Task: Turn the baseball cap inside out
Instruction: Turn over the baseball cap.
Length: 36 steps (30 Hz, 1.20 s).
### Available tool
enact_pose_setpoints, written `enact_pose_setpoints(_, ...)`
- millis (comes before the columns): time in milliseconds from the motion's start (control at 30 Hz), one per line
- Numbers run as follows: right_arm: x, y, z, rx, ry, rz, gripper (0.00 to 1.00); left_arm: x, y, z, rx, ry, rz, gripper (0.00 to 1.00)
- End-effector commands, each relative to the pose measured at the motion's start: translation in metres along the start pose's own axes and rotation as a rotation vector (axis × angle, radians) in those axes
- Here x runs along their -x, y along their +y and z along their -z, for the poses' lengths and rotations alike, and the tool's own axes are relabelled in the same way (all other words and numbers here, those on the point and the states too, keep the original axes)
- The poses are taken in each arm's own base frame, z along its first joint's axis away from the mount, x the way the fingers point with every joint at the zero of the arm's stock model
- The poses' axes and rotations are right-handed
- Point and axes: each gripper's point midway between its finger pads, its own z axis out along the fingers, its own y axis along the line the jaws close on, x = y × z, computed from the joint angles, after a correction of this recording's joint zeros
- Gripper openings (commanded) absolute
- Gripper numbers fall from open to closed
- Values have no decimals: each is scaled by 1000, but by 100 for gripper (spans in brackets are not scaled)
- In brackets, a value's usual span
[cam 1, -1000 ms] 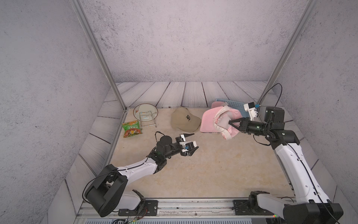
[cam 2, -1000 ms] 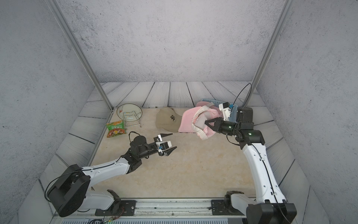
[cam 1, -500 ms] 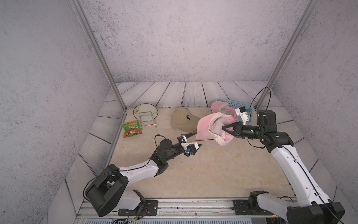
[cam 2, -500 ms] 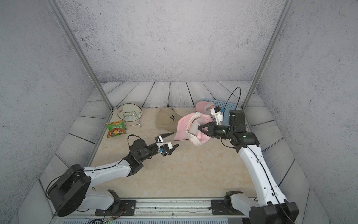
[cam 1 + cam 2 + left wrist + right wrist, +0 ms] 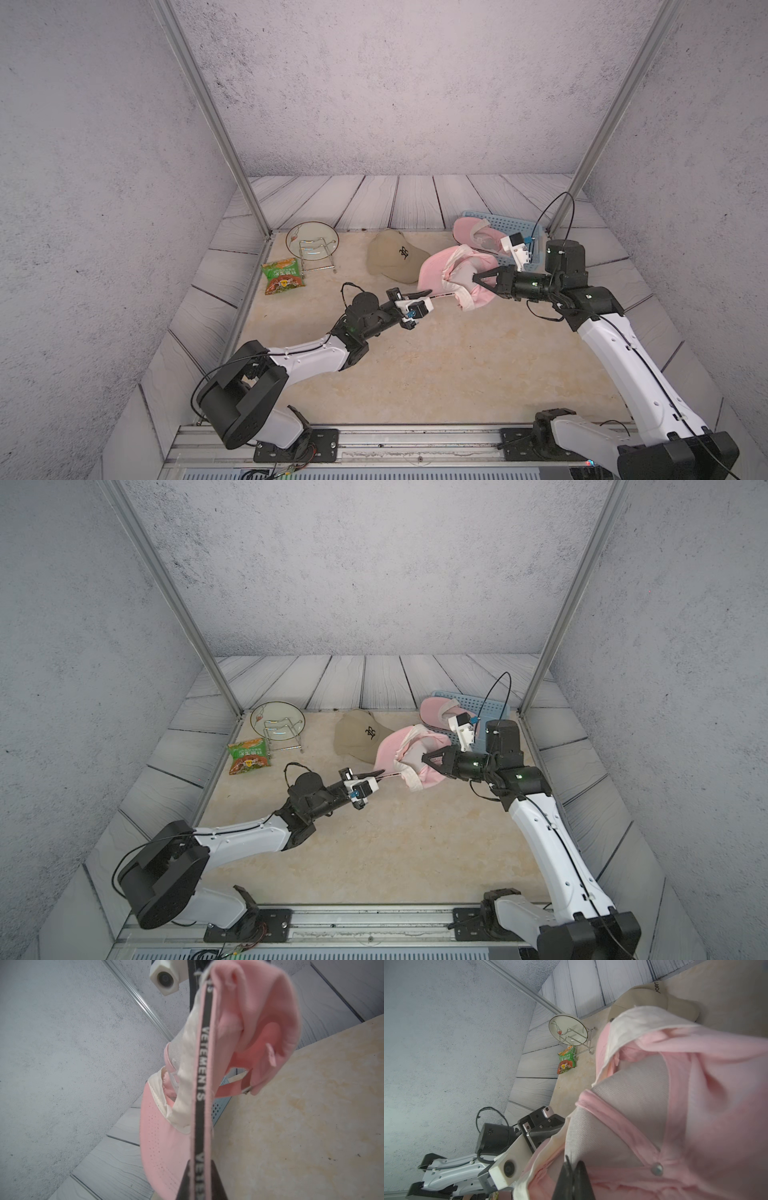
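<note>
A pink baseball cap [image 5: 451, 272] [image 5: 409, 746] hangs above the table between my two grippers, its white lining facing up. My left gripper [image 5: 428, 294] [image 5: 380, 776] is shut on the cap's edge, on a black tape with white letters [image 5: 202, 1059]. In the left wrist view the left gripper [image 5: 200, 1167] clamps that tape, and the perforated brim [image 5: 162, 1147] hangs beside it. My right gripper [image 5: 476, 277] [image 5: 424, 757] is shut on the cap's inner mesh lining [image 5: 623, 1105]. Its tips [image 5: 574, 1165] pinch a fold of that fabric.
A tan cap [image 5: 392, 257] lies just behind the held one. Another pink cap [image 5: 469, 230] lies in a blue basket [image 5: 515, 226] at the back right. A plate in a wire rack [image 5: 311, 241] and a snack packet [image 5: 282, 276] sit at the back left.
My right arm carried the pink cap leftward and lower. My left gripper reached forward to it and went from open to shut on the cap's edge.
</note>
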Motion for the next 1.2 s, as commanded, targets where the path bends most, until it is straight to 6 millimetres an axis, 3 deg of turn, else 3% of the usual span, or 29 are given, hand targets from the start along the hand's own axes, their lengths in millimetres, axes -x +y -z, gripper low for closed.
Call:
enact_pose_setpoints(0,0,-18,-2,-81,-23,54,20,22,22,12,52,27,114,0)
enact_pose_setpoints(100,5,-34,0,-171,-57,121,42,24,29,30,49,140,261,0)
enact_pose_setpoints(267,15,-53,11,-306,-141,222,55,30,37,56,96,227,531,0)
enact_pose_setpoints(400,18,-54,18,-326,-210,325,56,26,31,62,66,368,737,0)
enact_pose_setpoints(433,17,-52,19,-318,-222,350,57,17,23,61,38,448,774,0)
enact_pose_setpoints(600,0,-33,13,-188,-206,445,58,12,-5,49,-135,676,954,0)
enact_pose_setpoints(733,-20,-23,-2,-133,-134,494,58,19,-16,35,-215,742,1098,0)
enact_pose_setpoints(1000,-59,-12,-42,-53,17,512,59,6,-29,27,-259,920,1187,0)
enact_pose_setpoints(1067,-63,-15,-53,-75,37,506,59,4,-37,26,-300,948,1209,0)
enact_pose_setpoints(1167,-63,-36,-68,-197,49,493,59,10,-47,24,-380,945,1252,0)
